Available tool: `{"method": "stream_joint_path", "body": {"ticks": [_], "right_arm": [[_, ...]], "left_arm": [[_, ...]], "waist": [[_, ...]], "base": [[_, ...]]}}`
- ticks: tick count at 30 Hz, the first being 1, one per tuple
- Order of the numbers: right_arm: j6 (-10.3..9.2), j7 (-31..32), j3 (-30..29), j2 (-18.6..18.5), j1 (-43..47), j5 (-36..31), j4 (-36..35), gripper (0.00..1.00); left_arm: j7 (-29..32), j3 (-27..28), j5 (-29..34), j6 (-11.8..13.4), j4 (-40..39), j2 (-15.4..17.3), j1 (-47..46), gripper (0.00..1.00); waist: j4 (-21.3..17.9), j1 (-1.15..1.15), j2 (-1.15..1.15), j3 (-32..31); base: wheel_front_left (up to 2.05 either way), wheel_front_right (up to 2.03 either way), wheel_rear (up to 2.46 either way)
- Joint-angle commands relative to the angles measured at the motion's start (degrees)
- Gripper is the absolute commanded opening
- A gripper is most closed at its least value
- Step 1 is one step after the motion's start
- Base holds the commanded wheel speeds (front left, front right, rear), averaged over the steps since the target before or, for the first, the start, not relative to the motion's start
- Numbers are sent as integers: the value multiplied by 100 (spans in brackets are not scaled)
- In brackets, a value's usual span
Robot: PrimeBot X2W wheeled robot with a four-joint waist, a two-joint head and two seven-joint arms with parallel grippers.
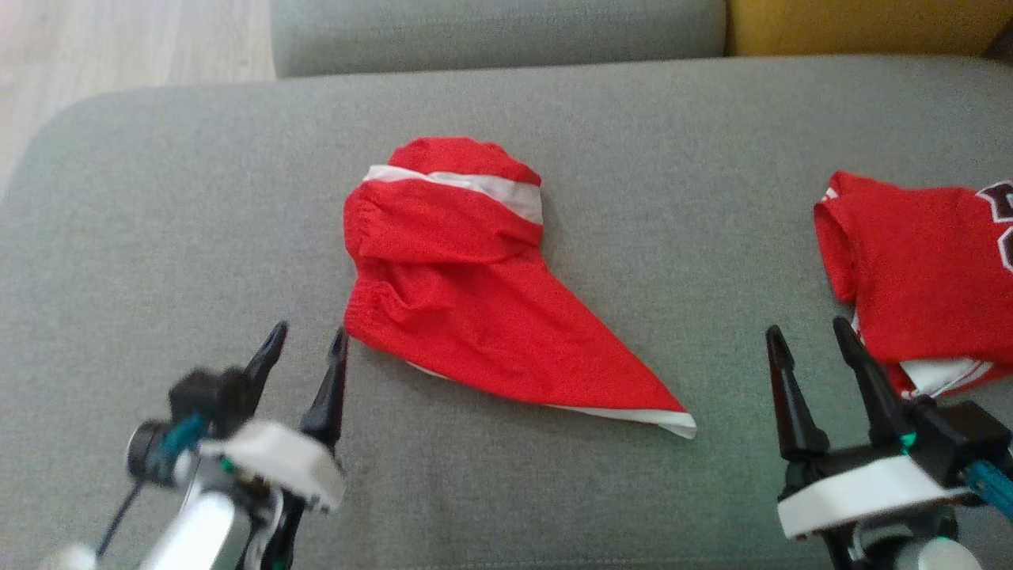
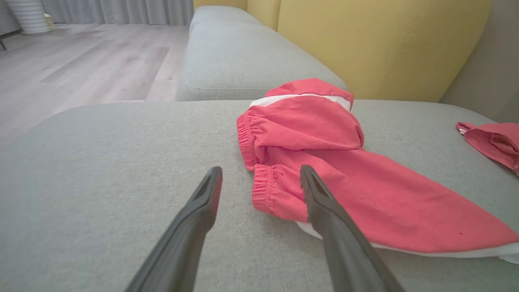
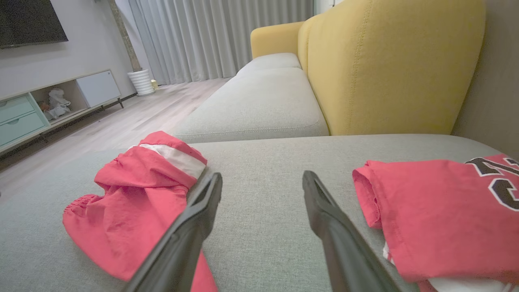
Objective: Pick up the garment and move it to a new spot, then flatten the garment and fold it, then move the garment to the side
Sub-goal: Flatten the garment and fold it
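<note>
Garment lies crumpled on the sofa, flanked by left gripper and right gripper, both spread empty, seemingly poised for pickup.

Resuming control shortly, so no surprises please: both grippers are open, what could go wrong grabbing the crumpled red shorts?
The red shorts lie folded over themselves; the left gripper, if it pinches the elastic waistband, may catch several layers and lift them bunched. The right gripper hovers close beside the folded red jersey and might snag or drag it.
</note>
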Motion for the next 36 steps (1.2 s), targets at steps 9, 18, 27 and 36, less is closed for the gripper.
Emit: {"method": "stream_joint_path", "body": {"ticks": [9,18,27,36], "right_arm": [[39,28,338,-38,-650,-29,-223,100],[39,-86,343,-38,-756,71,-94,100],[39,-147,207,-38,-678,169,-7,100],[39,-137,152,-38,-637,231,38,100]], "left_arm": [[879,33,-783,-1052,1492,-221,-1699,100],[1094,55,-1033,-1347,2220,-213,-2084,26],[845,-30,-951,-1218,1129,-35,-1432,0],[1088,-31,-1044,-694,-585,172,-309,0]], "waist": [[-208,0,0,721],[-342,0,0,858],[-250,0,0,804],[-38,0,0,750]], "base": [[0,0,0],[0,0,0],[0,0,0],[0,0,0]]}}
